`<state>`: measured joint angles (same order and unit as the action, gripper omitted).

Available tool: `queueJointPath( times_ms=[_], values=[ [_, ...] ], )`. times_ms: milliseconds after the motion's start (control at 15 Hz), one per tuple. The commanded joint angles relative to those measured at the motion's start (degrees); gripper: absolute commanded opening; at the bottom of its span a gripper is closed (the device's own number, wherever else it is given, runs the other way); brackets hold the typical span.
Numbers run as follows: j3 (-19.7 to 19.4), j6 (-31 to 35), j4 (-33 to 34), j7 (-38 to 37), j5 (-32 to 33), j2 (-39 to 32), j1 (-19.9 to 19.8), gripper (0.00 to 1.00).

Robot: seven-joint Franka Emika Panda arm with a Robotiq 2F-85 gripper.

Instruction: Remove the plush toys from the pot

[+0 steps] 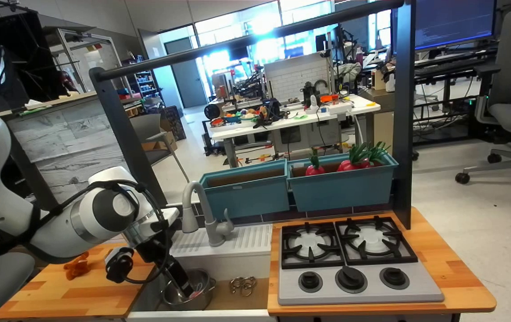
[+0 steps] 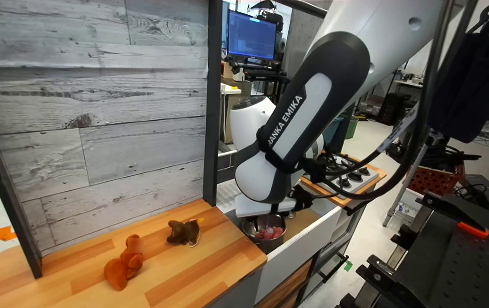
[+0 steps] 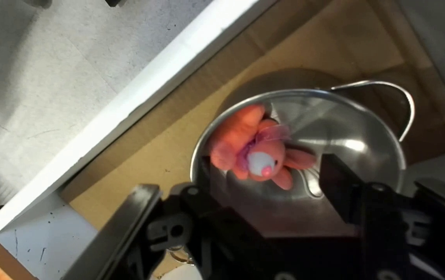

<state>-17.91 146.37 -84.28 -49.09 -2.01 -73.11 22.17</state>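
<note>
The robot hand [image 3: 268, 173] has its fingers spread apart, and the pink toy [image 3: 260, 151] in the pot [image 3: 347, 120] lies just past their tips, its body near one finger and its ears pointing across toward the other.

Here's the Franka Panda arm [image 2: 330, 102], rounded white shells [image 2: 255, 182], black cover [image 2: 351, 55] lettered EMIKA (white capitals [image 2: 292, 108], beside a grey stripe [image 2: 307, 111]!), black straps [image 2: 280, 164], looping black cable [image 2: 368, 195], black Robotiq gripper [image 3: 268, 171] with round screws [image 3: 193, 191]!

I see a grey faucet [image 1: 214, 230], two teal planters [image 1: 246, 199] behind it, red leafy-topped vegetables [image 1: 349, 166] in one, and a two-burner stove [image 1: 327, 296] on the wooden worktop [image 1: 463, 286].
</note>
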Motion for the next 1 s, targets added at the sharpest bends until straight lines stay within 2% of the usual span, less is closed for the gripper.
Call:
queueJointPath(
  times_ms=[0,67,200,400,533,600,733,933],
  values=[
    [1.6,-4.4,5.8,-0.6,1.8,-2.9,-2.4,0.84],
    [2.2,-5.0,7.0,-0.4,1.7,-3.5,-3.0,0.59],
    [2.8,-6.2,9.3,-0.3,1.8,-4.6,-3.7,0.57],
    [3.5,-7.8,12.9,-0.5,2.0,-6.1,-4.3,0.32],
    [3.7,-9.0,15.2,-0.5,2.2,-7.2,-4.5,0.2],
    [3.7,-9.7,16.4,-0.6,2.3,-7.8,-4.6,0.53],
    [3.5,-11.5,18.4,-0.8,2.6,-9.1,-4.6,0.57],
    [3.1,-13.7,20.2,-1.1,3.6,-10.8,-4.4,0.76]
  ],
)
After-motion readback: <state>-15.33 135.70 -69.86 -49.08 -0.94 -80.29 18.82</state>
